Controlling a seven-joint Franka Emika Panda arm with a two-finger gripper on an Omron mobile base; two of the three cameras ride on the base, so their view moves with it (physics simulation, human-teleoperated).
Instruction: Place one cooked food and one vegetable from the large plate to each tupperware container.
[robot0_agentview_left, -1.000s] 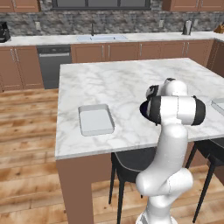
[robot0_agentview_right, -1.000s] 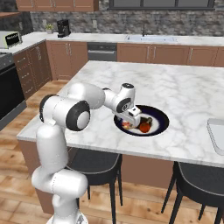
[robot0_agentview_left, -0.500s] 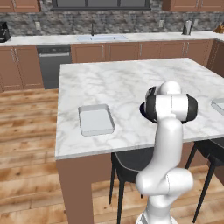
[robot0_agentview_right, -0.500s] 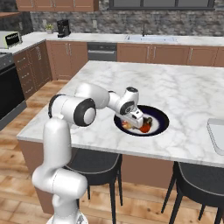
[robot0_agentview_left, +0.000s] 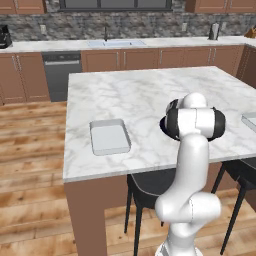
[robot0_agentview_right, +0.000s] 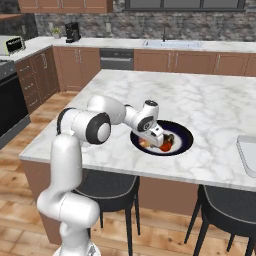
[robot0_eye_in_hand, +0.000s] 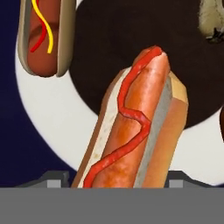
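From the left base view, the white arm (robot0_agentview_left: 192, 150) is bending forward over the near edge of the marble island (robot0_agentview_left: 150, 95), hiding most of the large plate (robot0_agentview_left: 164, 124), whose dark rim is peeking out beside the elbow; one tupperware container (robot0_agentview_left: 109, 136) is lying near the island's near left corner, and a sliver of a second container (robot0_agentview_left: 249, 120) is showing at the right edge, both apparently waiting to be filled. From the right base view, the gripper (robot0_agentview_right: 156, 138) is reaching down onto the plate's left side, by the island's near edge, where reddish food is lying, likely because a cooked item comes first; the second container is sitting at the island's right edge, well apart from the plate. In the hand view, a hot dog with a red sauce line (robot0_eye_in_hand: 138, 131) is running up between the two finger tips (robot0_eye_in_hand: 56, 180), which are standing apart on either side of its bun; whether they are already pressing it I cannot tell. Another hot dog with red and yellow sauce (robot0_eye_in_hand: 41, 35) is lying on the white ring.
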